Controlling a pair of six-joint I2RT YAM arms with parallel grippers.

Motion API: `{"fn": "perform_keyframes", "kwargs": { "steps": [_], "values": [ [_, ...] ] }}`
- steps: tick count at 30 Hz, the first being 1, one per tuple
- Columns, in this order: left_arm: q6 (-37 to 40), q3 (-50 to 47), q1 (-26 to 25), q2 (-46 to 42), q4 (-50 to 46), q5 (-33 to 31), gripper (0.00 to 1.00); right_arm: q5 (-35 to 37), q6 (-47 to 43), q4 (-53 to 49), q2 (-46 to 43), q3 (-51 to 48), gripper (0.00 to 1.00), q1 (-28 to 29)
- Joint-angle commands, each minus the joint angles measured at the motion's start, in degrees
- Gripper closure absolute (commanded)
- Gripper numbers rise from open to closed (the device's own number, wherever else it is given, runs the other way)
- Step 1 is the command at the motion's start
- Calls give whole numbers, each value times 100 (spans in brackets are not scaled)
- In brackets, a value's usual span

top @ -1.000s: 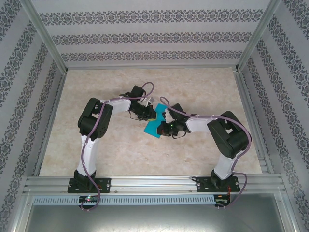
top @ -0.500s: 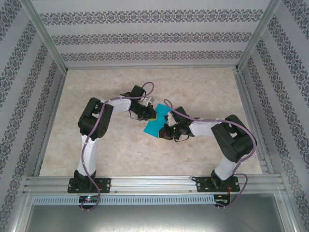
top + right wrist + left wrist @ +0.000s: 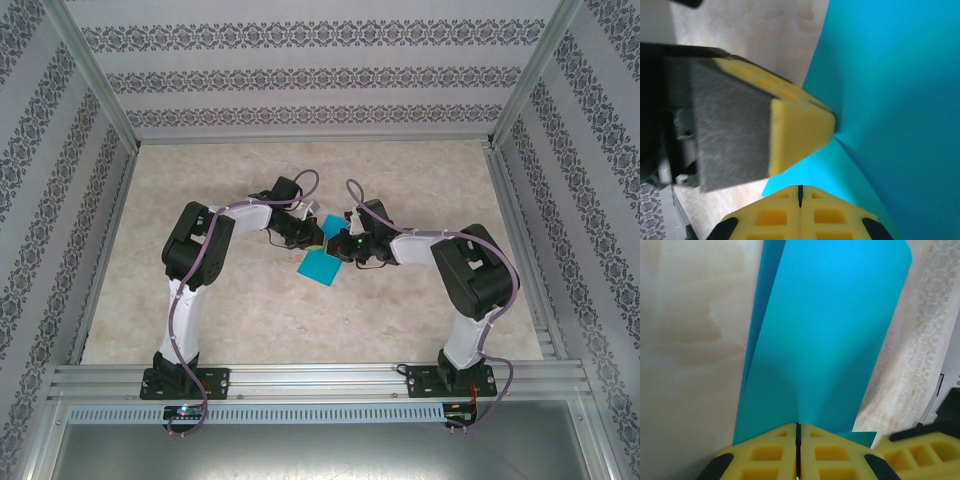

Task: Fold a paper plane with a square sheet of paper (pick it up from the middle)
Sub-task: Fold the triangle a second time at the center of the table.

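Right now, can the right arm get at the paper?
Probably yes: the right pincer, shut, sits at the paper, close beside the left pincer that grips it; nothing lies between.

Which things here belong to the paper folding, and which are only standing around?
For the job: square sheet of paper; left pincer; right pincer.
Only around: table; patterned walls; aluminium frame.
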Motion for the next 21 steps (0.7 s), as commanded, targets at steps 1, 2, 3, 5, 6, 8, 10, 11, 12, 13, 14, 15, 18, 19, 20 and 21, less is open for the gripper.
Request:
{"fn": "perform_keyframes", "kwargs": {
  "steps": [1,2,3,5,6,8,10,11,12,13,14,15,18,19,20,21],
  "values": [
    [215,-234,47,486,-446,-717,89,281,-223,-247,266,171,97,-13],
    [220,-245,43,484,-446,-718,89,360,-305,-348,289,171,97,-18],
    [231,-240,48,483,-455,-725,89,435,-373,-414,305,149,97,-29],
    [243,-241,44,480,-455,-727,89,553,-467,-534,305,85,97,-60],
    [244,-250,48,483,-455,-730,89,622,-518,-591,285,37,97,-73],
    [231,-258,48,483,-455,-732,89,782,-614,-718,219,-60,97,-92],
    [241,-246,41,482,-455,-729,88,866,-693,-833,118,-172,97,-121],
    [244,-243,47,483,-455,-730,88,890,-708,-842,60,-239,97,-148],
    [252,-242,43,487,-463,-735,89,953,-731,-880,-14,-305,97,-162],
    [253,-245,48,490,-464,-739,88,1011,-768,-935,-90,-361,97,-175],
    [253,-250,48,494,-457,-735,88,1060,-785,-982,-147,-410,97,-195],
    [253,-251,48,501,-455,-739,88,1118,-805,-1018,-220,-463,96,-209],
    [227,-251,48,501,-429,-714,88,1143,-845,-1100,-411,-557,96,-250],
    [221,-250,50,501,-429,-711,88,1150,-869,-1146,-464,-564,96,-251],
    [226,-242,48,506,-428,-705,88,1166,-880,-1200,-500,-559,96,-258],
    [226,-228,48,503,-429,-699,88,1185,-894,-1239,-552,-568,96,-259]
  ]
}}
